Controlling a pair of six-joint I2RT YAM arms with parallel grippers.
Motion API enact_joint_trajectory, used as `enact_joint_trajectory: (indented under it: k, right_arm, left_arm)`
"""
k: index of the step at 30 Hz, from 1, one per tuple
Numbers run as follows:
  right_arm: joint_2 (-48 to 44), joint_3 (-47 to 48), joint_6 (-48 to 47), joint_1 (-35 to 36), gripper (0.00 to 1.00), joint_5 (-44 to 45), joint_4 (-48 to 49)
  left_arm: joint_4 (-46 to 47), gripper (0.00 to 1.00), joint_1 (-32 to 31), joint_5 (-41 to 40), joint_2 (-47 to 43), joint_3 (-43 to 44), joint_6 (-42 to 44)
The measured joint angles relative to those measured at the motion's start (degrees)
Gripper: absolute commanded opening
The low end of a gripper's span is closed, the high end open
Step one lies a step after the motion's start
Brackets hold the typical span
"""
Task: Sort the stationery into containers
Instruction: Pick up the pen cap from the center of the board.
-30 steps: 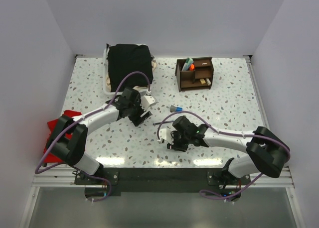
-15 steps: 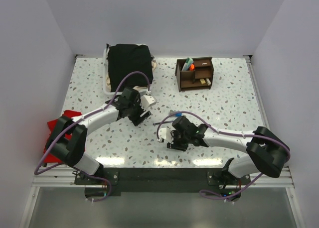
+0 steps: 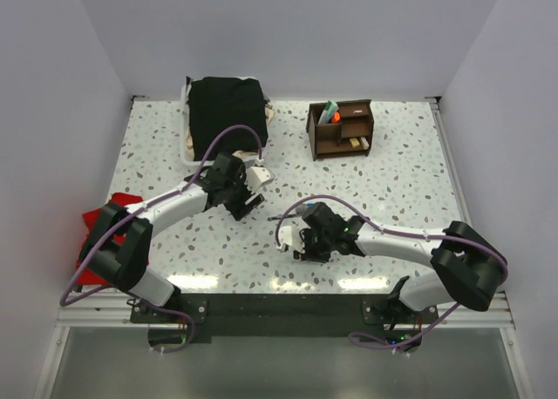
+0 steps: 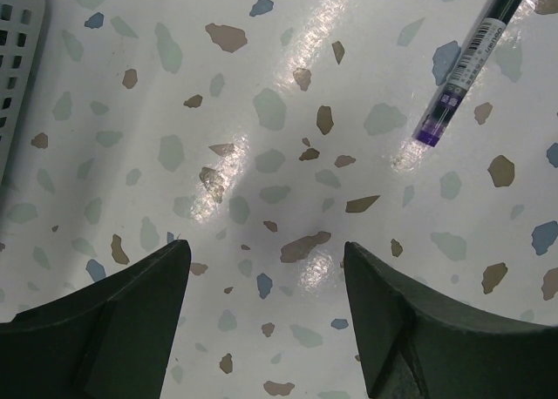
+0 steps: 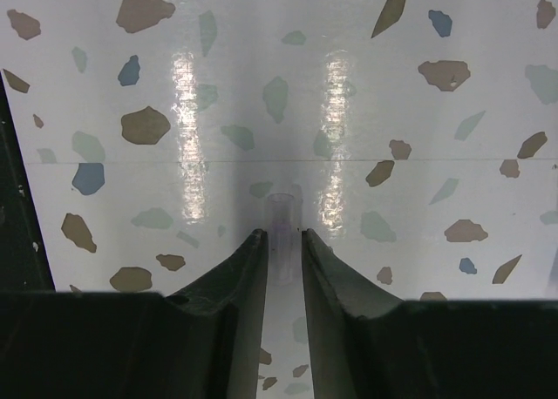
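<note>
– Grip on the right?
– Right gripper (image 5: 281, 235) pinches a slim translucent tube (image 5: 282, 209), probably a pen; its axis runs straight up-frame between the jaws.
– Left?
– Left gripper (image 4: 261, 273) gapes wide, empty; a black purple-tipped pen (image 4: 466, 55) lies diagonal, upper right.
– Destination?
– Dark brown wooden organiser (image 3: 318, 139), far upper right of centre.

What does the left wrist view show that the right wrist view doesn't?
Left wrist only: a dark barcoded pen with a purple tip, a grey slotted basket corner, and the left jaws wide apart on nothing. Right wrist only: the right jaws set narrowly either side of a pale translucent pen end; whether they grip it is unclear. Both: the speckled table.
</note>
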Motion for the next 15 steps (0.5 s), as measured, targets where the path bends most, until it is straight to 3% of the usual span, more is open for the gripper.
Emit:
enact_joint_trajectory:
  k: [3, 5, 15]
  right_arm:
    - [0.0, 0.0, -0.7, -0.1, 0.04, -0.3, 0.0]
    - [0.0, 0.0, -1.1, -0.2, 0.00, -0.4, -0.1]
    - [-1.3, 0.3, -4.3, -2.8, 0.00, -1.5, -3.2]
  left_arm:
    - [0.0, 0.76, 0.0, 0.0, 0.0, 0.0, 0.0]
    - [0.0, 0.76, 0.0, 0.0, 0.0, 0.0, 0.0]
    - [-0.5, 0.76, 0.0, 2.4, 0.0, 0.0, 2.8]
